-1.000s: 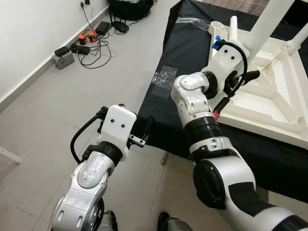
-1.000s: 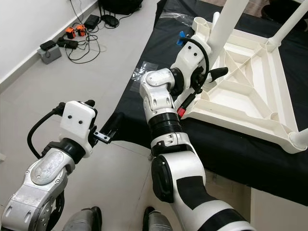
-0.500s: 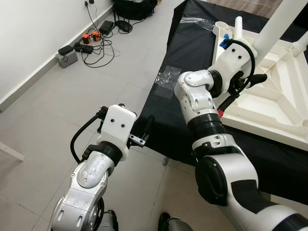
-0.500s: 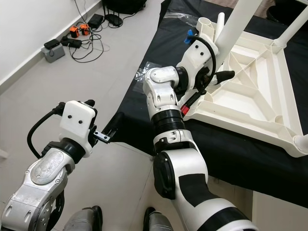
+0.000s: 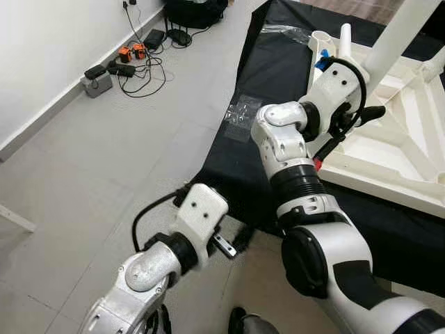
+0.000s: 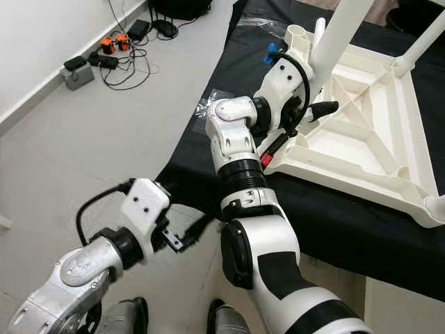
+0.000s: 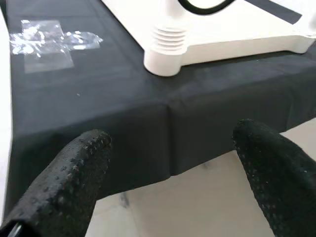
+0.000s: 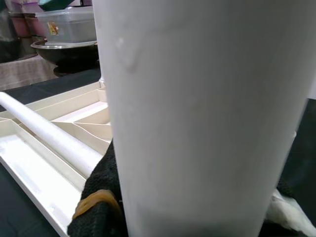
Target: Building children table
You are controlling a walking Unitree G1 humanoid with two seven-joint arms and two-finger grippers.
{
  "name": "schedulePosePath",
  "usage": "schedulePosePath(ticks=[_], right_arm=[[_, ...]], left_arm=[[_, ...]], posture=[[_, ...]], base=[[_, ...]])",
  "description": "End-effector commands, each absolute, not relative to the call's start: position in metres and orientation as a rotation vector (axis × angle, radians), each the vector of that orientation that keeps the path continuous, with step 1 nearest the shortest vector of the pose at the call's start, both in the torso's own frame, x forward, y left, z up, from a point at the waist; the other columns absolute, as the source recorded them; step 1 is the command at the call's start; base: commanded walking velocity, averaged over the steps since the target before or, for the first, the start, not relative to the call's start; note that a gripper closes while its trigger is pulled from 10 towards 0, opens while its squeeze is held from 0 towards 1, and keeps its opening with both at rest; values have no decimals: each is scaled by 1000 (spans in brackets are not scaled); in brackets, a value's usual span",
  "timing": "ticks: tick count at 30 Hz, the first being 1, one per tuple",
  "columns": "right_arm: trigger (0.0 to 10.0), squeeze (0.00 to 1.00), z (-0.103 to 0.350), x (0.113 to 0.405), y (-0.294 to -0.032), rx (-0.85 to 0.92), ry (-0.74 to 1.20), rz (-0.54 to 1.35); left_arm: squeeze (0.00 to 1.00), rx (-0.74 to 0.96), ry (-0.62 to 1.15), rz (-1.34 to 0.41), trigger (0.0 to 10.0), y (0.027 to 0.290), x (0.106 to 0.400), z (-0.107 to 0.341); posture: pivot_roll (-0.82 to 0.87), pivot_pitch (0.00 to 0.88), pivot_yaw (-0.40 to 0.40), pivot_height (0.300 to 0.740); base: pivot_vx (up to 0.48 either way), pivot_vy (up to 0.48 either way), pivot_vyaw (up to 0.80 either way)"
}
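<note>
The left tool [image 6: 186,236], fingers spread wide and empty, had been swung inward and lowered toward the edge of the black-draped surface [image 5: 271,76] within the last second. The right tool [image 6: 306,104] remained clamped on a white table leg [image 6: 341,35] standing in the upturned tabletop [image 6: 361,139]. A two-handed seating step was judged imminent.

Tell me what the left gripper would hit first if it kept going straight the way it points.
Probably the hanging edge of the black cloth: the open left gripper faces its corner, with the white table's corner socket further behind. Depth is uncertain.
</note>
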State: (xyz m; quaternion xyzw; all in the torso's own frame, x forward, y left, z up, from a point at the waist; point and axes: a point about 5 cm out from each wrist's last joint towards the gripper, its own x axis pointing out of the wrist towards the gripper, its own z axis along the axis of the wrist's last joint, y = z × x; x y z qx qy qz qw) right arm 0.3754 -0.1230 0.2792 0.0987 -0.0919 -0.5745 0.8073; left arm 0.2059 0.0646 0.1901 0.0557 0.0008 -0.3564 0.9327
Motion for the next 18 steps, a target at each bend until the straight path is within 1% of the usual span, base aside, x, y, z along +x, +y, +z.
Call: schedulePosePath(ticks=[1,18], right_arm=[[10000,0,230,376,-134,128,23,-1273],[10000,0,227,378,-131,146,10,-1216]], left_arm=[[0,117,19,-758,10000,63,202,188],[0,156,28,-744,10000,68,202,183]], posture=[[74,268,-89,740],[74,265,-89,740]], base=[[0,0,0],[0,0,0]])
